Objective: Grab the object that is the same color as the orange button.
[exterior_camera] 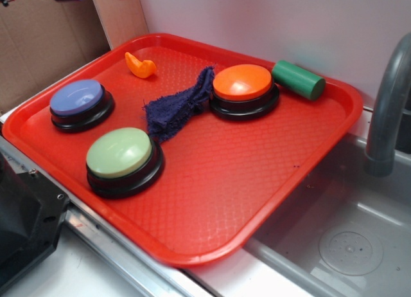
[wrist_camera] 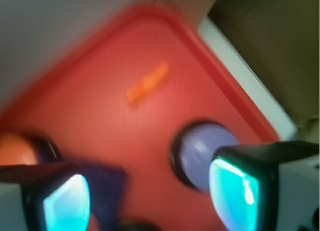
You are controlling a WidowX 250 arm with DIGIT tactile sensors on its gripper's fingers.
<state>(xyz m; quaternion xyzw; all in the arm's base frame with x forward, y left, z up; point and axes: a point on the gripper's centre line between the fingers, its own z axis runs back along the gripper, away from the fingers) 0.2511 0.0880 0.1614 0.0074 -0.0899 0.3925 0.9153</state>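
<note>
Orange piece [exterior_camera: 140,65] lies alone at the red tray's [exterior_camera: 257,200] far-left corner, well apart from the orange button [exterior_camera: 243,82]; looks light, rigid, slick, so pinch its thicker middle; hand [wrist_camera: 150,191] released, above tray.

A red plastic tray [exterior_camera: 282,181] carries everything. At its far left rim lies the small curved orange plastic piece [exterior_camera: 140,65]. Right of it, toward the far side, sits the orange-domed push button on a black base [exterior_camera: 244,90], with a green cylinder [exterior_camera: 298,80] lying just beside it at the far right rim. A crumpled dark blue cloth [exterior_camera: 180,104] stretches from that button toward the near side. The purple-blue domed button [exterior_camera: 81,104] stands at the left, the pale green domed button [exterior_camera: 123,161] nearer the front.
</note>
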